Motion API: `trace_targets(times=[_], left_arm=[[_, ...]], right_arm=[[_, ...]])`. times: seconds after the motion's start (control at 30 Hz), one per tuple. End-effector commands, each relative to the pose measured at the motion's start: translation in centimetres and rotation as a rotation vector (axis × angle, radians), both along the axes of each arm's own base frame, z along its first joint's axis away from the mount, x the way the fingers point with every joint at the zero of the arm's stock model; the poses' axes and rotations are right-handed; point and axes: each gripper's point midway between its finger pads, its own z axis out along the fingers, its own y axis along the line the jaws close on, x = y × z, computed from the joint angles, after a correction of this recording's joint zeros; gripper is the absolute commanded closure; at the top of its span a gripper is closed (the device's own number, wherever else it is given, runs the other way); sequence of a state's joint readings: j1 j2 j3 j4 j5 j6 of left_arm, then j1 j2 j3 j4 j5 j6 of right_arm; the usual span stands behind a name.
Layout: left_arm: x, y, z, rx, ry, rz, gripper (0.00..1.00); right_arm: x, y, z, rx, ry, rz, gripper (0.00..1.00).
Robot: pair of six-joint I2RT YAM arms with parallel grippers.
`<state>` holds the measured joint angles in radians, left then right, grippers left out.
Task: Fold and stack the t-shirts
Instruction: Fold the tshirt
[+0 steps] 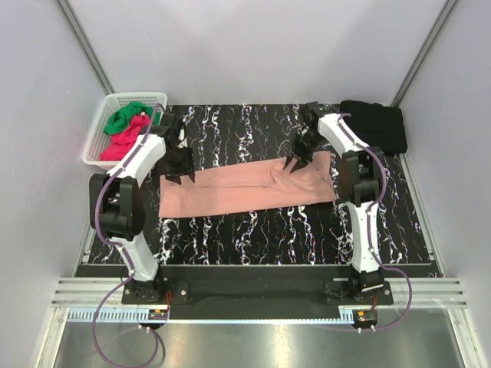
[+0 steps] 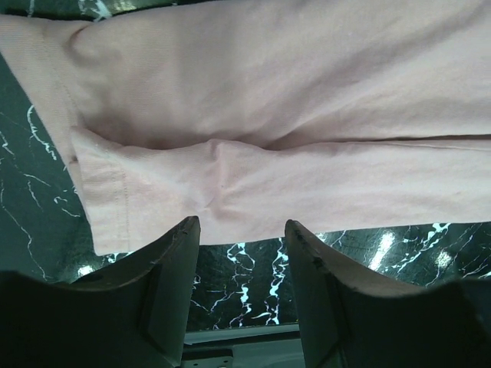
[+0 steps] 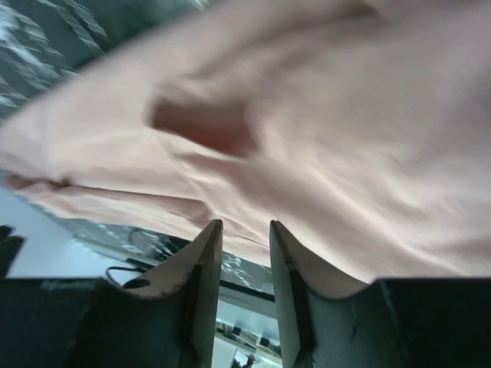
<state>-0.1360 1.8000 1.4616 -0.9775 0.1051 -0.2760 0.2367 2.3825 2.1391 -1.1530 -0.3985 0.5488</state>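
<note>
Right wrist: salmon t-shirt (image 3: pixel 322 130) blurred (folds barely legible), edges cropped.

white arms (image 1: pixel 142 157), black joints (image 1: pixel 116 208), purple cables (image 1: pixel 407 295).

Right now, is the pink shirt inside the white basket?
No, the pink shirt lies spread on the black table, while the white basket holds a green shirt and a red shirt.

Salmon-pink t-shirt (image 1: pixel 245 190), black white-veined table (image 1: pixel 253 230)
</note>
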Motion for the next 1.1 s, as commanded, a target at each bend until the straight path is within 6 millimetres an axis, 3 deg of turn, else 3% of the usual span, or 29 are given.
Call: trace_targets(times=[0.0, 0.13, 0.3, 0.43, 0.67, 0.8, 0.97, 1.07], left_arm=[[-0.3, -1.3, 0.1, -0.016, -0.013, -0.054, 0.46], [-0.8, -1.7, -0.4, -0.001, -0.008, -0.062, 0.46], [-1.9, -1.6, -1.7, 0.005, 0.029, -0.076, 0.46], [-2.4, -1.2, -2.9, 0.024, 0.059, -0.062, 0.46], [-2.1, -0.7, -4.5, 0.063, 0.085, -0.044, 0.46], [-1.6, 0.6, -4.7, 0.143, 0.075, -0.003, 0.46], [-2.1, 2.1, -5.1, 0.22, 0.095, 0.06, 0.56], [-2.7, 2.3, -6.0, 0.236, 0.129, 0.073, 0.73]], right_arm=[[-2.3, -2.3, 2.7, -0.082, -0.036, 0.003, 0.62], [-3.6, -3.6, 0.1, -0.152, 0.017, 0.002, 0.63], [-2.3, -4.7, -0.8, -0.216, -0.016, -0.019, 0.64], [-2.0, -5.5, -2.7, -0.253, 0.023, -0.035, 0.65], [-0.7, -6.6, -3.8, -0.302, 0.016, -0.064, 0.66], [0.3, -7.1, -4.4, -0.321, 0.009, -0.066, 0.67], [0.9, -7.7, -5.2, -0.35, 0.015, -0.073, 0.7], [1.4, -7.7, -5.2, -0.356, 0.004, -0.076, 0.75]])
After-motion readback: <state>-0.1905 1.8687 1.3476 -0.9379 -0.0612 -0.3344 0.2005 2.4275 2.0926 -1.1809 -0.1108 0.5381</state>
